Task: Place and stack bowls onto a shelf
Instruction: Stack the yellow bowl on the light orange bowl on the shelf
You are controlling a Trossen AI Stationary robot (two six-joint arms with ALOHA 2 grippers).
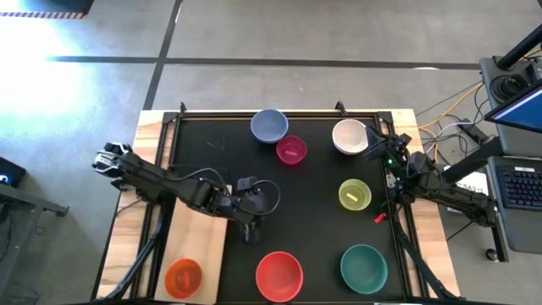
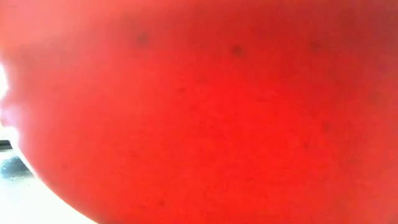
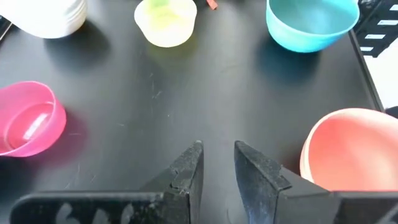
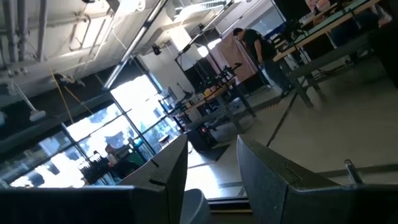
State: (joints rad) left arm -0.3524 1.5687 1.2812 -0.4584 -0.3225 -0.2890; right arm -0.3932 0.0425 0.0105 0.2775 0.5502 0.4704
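**Left gripper empty over the black table, among scattered bowls**

The left gripper [image 1: 248,233] hangs above the tabletop, fingers [image 3: 186,177] slightly apart, holding nothing. The orange bowl [image 1: 183,277] sits on the wooden shelf [image 1: 206,246]. The red bowl [image 1: 279,274] is near the gripper. The right gripper [image 4: 211,171], fingers parted and empty, waits beside the white bowl [image 1: 349,136].

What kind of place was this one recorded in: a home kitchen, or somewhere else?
Not a kitchen; most likely a robotics lab or workshop. The black table stands on a bare concrete floor, a laptop and cables sit beside it, and the right wrist view shows workbenches under exposed ceiling pipes.
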